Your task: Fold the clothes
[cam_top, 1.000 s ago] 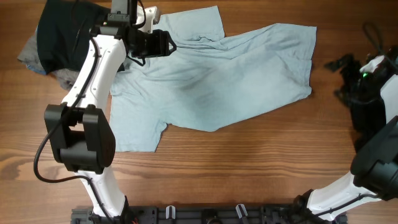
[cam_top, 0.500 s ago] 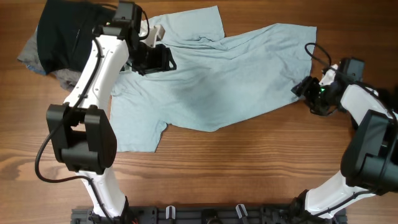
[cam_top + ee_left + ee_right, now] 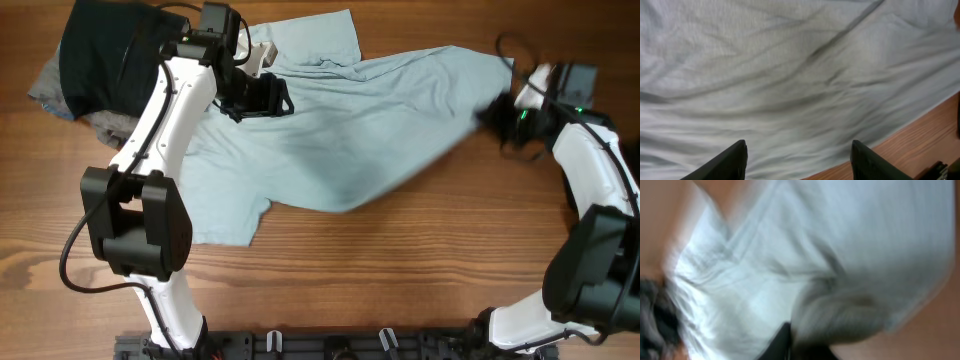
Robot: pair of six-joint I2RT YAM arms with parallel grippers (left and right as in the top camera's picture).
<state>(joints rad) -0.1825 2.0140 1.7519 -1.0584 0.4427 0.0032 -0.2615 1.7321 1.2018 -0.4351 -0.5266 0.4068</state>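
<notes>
a brown wooden table [image 3: 400, 260] carried a large pale blue short-sleeved fabric t-shirt [image 3: 340, 130] spread across its middle, with a crumpled black fabric garment [image 3: 95, 60] heaped on a grey fabric garment [image 3: 48, 88] at the upper left of the overhead view. the left gripper [image 3: 268, 97] hovered above the shirt's collar end with its jaws spread and nothing between them. the right gripper [image 3: 497, 118] pinched the shirt's right hem, where the cloth bunched and blurred.
</notes>
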